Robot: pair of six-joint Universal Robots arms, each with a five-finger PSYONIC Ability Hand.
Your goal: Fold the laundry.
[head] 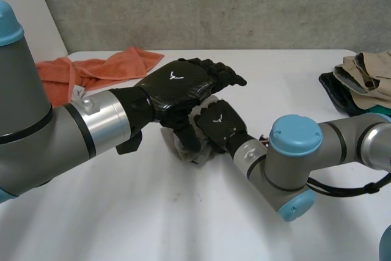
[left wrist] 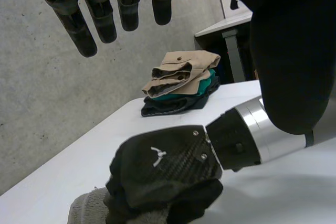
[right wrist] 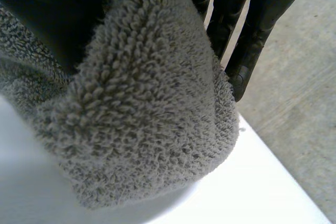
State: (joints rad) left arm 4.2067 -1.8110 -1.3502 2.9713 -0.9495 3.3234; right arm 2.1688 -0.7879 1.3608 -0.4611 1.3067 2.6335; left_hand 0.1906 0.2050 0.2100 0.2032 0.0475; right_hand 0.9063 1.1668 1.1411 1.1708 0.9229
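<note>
Nearest me, around the middle of the worktop (head: 183, 224), I have the right hand (head: 220, 123) down on a small grey cloth (head: 181, 145). Its fingers are curled over the bunched terry, which is gathered up against the palm and has hardly any of it lying flat. I read that as a grip meant to pin or lift the bundle so it can be opened out. Just above it hovers the left hand (head: 180, 87), holding nothing. Its fingers (left wrist: 100, 14) are held out about level above the right hand. I judge it is parked there to take a free edge once one shows. No fold looks made in this piece yet. Farther off, by the far left corner, an orange towel (head: 104, 68) lies crumpled, presumably waiting its turn. At the far right edge sits a pile of folded clothes (head: 360, 77), tan on top of green and dark, well apart from both hands.
</note>
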